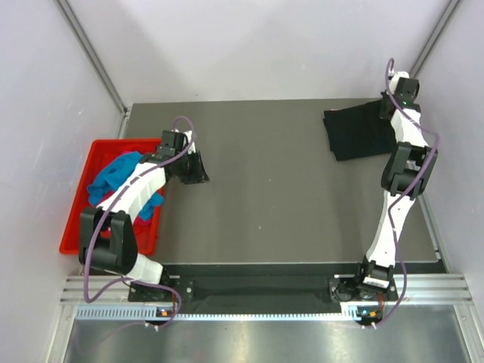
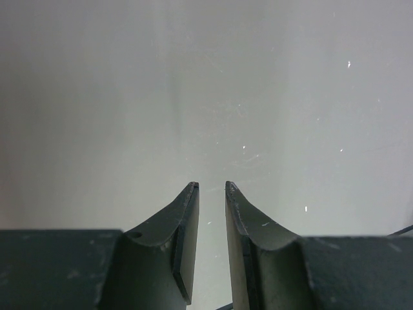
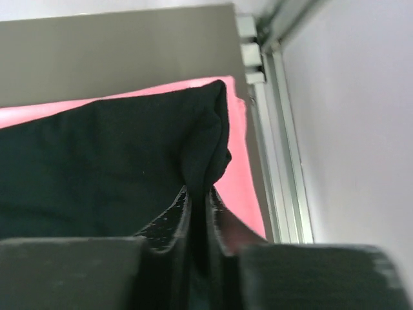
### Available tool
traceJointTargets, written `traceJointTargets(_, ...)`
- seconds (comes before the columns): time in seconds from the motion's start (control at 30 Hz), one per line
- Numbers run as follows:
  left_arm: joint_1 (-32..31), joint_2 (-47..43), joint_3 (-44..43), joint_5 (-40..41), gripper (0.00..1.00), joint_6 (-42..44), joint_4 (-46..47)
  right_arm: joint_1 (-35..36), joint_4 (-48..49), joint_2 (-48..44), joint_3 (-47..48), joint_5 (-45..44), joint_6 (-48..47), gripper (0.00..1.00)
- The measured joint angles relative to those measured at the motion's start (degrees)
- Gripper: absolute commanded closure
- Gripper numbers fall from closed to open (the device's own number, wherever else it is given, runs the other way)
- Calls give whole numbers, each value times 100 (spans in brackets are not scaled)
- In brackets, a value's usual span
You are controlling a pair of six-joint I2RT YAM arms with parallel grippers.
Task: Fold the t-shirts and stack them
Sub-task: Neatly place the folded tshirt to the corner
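The right gripper (image 3: 197,194) pinches the bunched edge of the black t-shirt (image 3: 110,161), which lies on the pink t-shirt (image 3: 240,171) at the far right corner, its cloth spreading leftward from the jaws. The left gripper (image 2: 211,188) hangs part-open, empty, well apart

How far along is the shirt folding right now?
Done: the pink t-shirt lies flat, far right. In hand: the right gripper pinches the black t-shirt on top of it. Remaining: the turquoise t-shirt sits bunched in the red tray; the left gripper is open, empty.
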State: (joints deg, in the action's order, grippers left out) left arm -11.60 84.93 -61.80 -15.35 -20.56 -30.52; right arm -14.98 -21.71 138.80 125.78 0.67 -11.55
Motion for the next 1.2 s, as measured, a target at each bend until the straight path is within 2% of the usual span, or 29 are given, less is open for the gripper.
traceJointTargets(0.07,0,0,0,0,72,0,4,-101,138,138,0,0,181,72)
traceJointTargets(0.1,0,0,0,2,72,0,4,-136,199,177,0,-7,264,49)
traceJointTargets(0.13,0,0,0,2,72,0,0,-166,273,201,0,-15,354,44)
traceJointTargets(0.2,0,0,0,2,72,0,4,-208,389,210,-24,-24,437,42)
traceJointTargets(0.3,4,0,0,-2,72,0,2,-238,723,149,-243,-26,535,34)
traceJointTargets(0.37,4,-2,0,0,72,0,2,-240,787,20,-518,-2,643,19)
traceJointTargets(0.47,4,-20,0,-20,72,0,2,-208,658,-302,-914,83,863,10)
traceJointTargets(0.5,4,-42,0,-28,71,-2,2,-184,579,-428,-994,107,940,1)
traceJointTargets(0.63,11,-326,-4,-155,69,-26,13,-22,304,-1572,-1633,142,1333,0)
traceJointTargets(0.83,31,-1213,-37,-660,62,-337,448,448,-297,-4026,-2544,778,2140,0)
traceJointTargets(0.87,33,-1316,-74,-776,56,-396,531,522,-365,-4470,-2811,920,2256,0)
traceJointTargets(0.97,44,-1502,-214,-1054,51,-621,745,811,-518,-5805,-3816,1434,2553,0)
traceJointTargets(1.0,50,-1543,-256,-1123,38,-693,811,935,-525,-6207,-4192,1556,2640,0)
traceJointTargets(1.03,59,-1578,-284,-1211,31,-743,879,1045,-584,-6575,-4533,1665,2702,0)
traceJointTargets(1.07,70,-1613,-299,-1283,19,-824,951,1139,-649,-6878,-4857,1770,2765,0)
traceJointTargets(1.1,79,-1639,-304,-1351,1,-907,1003,1239,-697,-7197,-5215,1921,2846,0)
traceJointTargets(1.2,96,-1674,-308,-1491,1,-1036,1036,1338,-920,-7779,-5925,2275,2983,0)
